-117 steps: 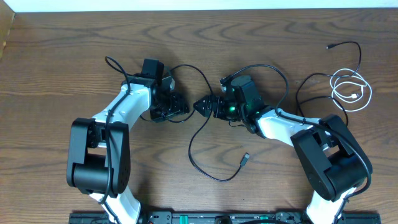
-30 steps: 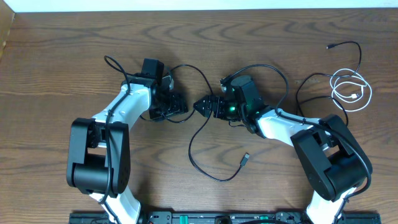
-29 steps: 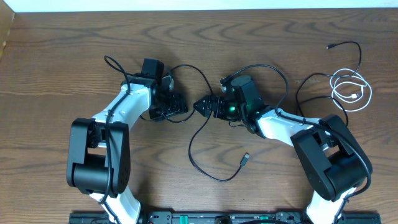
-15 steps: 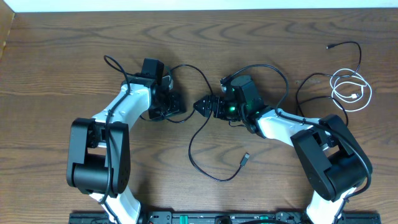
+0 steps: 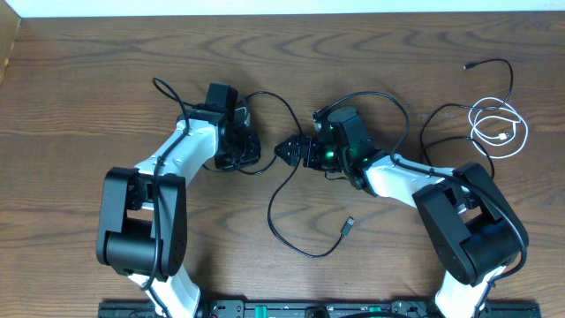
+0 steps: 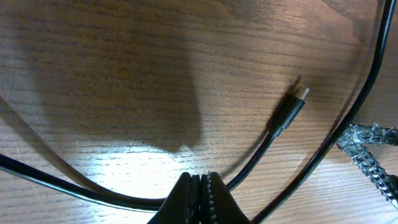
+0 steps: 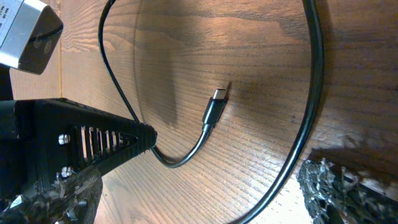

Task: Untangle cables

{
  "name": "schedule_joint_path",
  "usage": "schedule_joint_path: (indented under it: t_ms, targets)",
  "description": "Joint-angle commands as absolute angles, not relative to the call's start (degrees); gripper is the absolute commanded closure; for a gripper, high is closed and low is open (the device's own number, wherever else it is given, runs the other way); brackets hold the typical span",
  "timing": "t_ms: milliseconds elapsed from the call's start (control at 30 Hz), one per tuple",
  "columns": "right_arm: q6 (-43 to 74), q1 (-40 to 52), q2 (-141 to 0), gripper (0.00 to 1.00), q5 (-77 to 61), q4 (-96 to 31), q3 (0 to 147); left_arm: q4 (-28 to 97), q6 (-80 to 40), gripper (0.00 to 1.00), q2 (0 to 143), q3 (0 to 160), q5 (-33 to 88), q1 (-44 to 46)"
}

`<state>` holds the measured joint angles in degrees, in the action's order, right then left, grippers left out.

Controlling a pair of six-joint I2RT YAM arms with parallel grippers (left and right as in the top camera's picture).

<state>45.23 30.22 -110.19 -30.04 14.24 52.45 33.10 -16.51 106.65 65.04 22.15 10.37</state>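
Note:
The black cable loops across the middle of the table, with one plug end lying toward the front. Its other plug end lies on the wood just ahead of my left gripper. That gripper's fingertips are pressed together right on the cable, which vanishes behind them. In the overhead view the left gripper faces my right gripper a short way apart. The right gripper stands wide open above a stretch of black cable, holding nothing. The white cable lies coiled at the far right.
Another thin black cord with a plug curves round the white coil at the back right. Thicker black robot wires arch over each arm. The table's back edge meets a white wall.
My left gripper's jaws have closed from open to shut at the black cable, and its arm shifted slightly. The right arm and both cables have stayed where they were.

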Motion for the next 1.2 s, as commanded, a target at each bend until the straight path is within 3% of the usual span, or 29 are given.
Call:
schedule_joint_path:
  t_ms: [0,500,600,733,767,800,833,1000,1167]
  targets:
    - [46.24,29.71,-112.84,0.01,-27.31,12.21,50.94,33.1,-16.19,0.92,106.74,64.95,21.78,10.44]
    - [46.65,29.82,-112.84,0.01,-27.29,14.37,50.94,31.2,-17.56,0.92,106.74,64.95,17.1,10.37]
    - [46.65,29.85,-112.84,0.01,-26.04,14.39,50.94,31.22,-18.09,0.84,106.74,64.95,14.17,10.33]
    - [45.89,30.0,-112.84,0.01,-27.59,10.98,50.92,31.24,-15.81,0.83,106.72,64.99,17.45,10.33]
    - [43.64,30.0,-112.84,0.06,-27.62,11.38,50.92,31.16,-13.3,0.83,106.72,65.1,19.9,10.31]
    - [41.19,30.0,-112.84,0.21,-27.62,12.21,50.94,31.38,-10.44,0.84,106.65,65.41,22.72,10.22]
    - [40.62,30.0,-112.57,0.26,-28.01,13.08,50.94,31.86,-9.02,0.84,106.41,65.67,24.67,9.98]
    - [38.83,29.87,-107.24,0.3,-28.6,14.0,51.75,32.49,-10.15,0.85,103.2,66.02,27.05,6.96]
    - [37.87,30.09,-99.55,0.33,-26.2,3.75,54.41,32.32,-13.28,0.85,99.66,66.02,27.0,1.3]
